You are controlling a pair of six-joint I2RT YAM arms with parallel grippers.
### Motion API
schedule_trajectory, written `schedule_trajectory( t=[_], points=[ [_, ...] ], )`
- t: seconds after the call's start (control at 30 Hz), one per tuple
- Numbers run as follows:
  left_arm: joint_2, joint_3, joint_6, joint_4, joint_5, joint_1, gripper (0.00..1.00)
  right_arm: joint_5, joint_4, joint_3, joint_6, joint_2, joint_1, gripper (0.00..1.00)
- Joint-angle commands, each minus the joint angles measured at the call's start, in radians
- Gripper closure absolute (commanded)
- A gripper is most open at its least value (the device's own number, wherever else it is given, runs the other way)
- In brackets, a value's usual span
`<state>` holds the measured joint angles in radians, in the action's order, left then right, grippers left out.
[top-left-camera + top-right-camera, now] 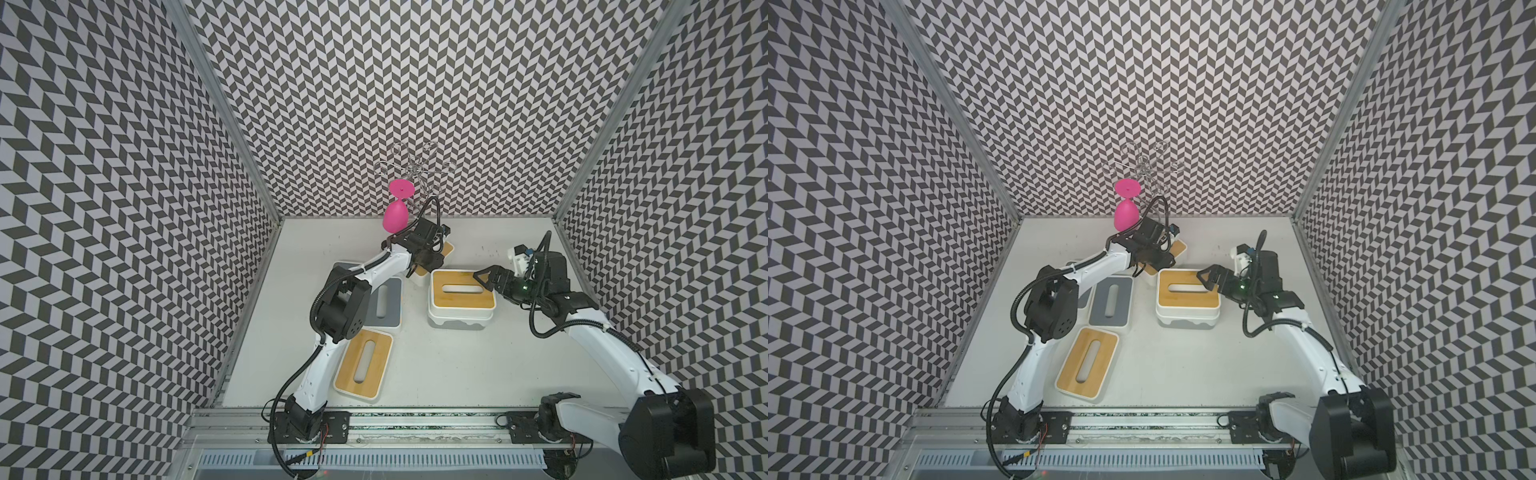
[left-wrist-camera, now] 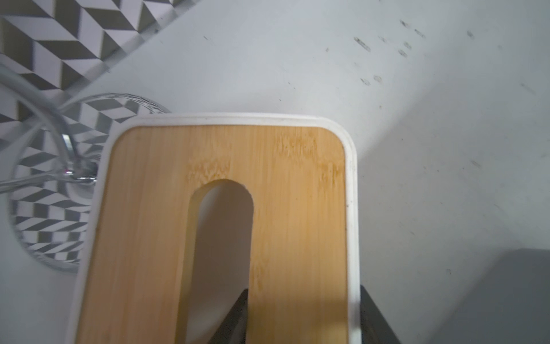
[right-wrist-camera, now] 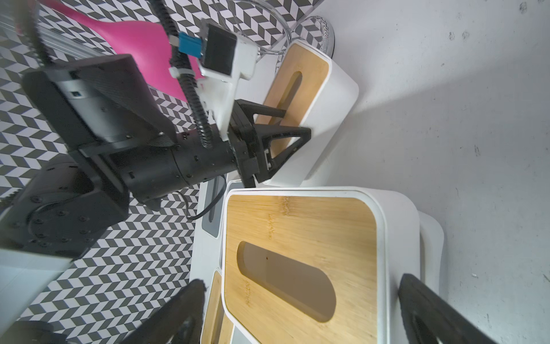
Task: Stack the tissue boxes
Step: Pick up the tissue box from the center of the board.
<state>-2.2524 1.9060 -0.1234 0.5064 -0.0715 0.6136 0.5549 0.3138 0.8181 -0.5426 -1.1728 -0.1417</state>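
My left gripper (image 1: 424,261) (image 2: 302,297) is shut on a bamboo-lidded tissue box (image 1: 447,249) (image 2: 297,208) at the back of the table. One of its fingers is in the lid's slot, and the other finger (image 2: 372,312) is against the outer side. I cannot tell whether this box is off the table. Another bamboo-lidded box (image 1: 461,289) (image 3: 297,232) sits stacked on a white box (image 1: 457,323). My right gripper (image 1: 488,278) (image 3: 303,289) hangs open at the stack's right end, its fingers spread narrower than the box. A grey-lidded box (image 1: 384,303) and a third bamboo-lidded box (image 1: 365,361) lie to the left.
A pink goblet (image 1: 395,214) hangs upside down on a wire rack (image 1: 409,166) just behind the held box. One more box (image 1: 343,266) is mostly hidden under my left arm. Patterned walls close in the back and both sides.
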Motion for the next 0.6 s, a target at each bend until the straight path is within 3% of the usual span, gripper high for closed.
schedule_trajectory(
  t=[0.0, 0.3, 0.57],
  points=[
    [0.101, 0.041, 0.031, -0.086, 0.032, -0.02, 0.72, 0.03, -0.041, 0.002, -0.008, 0.008, -0.002, 0.01],
    [0.174, 0.051, 0.049, -0.105, -0.061, -0.003, 0.72, 0.03, -0.036, 0.008, -0.011, 0.022, -0.001, 0.01],
    [0.233, 0.043, 0.033, -0.086, -0.075, 0.036, 0.72, 0.031, -0.038, 0.014, -0.016, 0.035, -0.003, 0.01]
  ],
)
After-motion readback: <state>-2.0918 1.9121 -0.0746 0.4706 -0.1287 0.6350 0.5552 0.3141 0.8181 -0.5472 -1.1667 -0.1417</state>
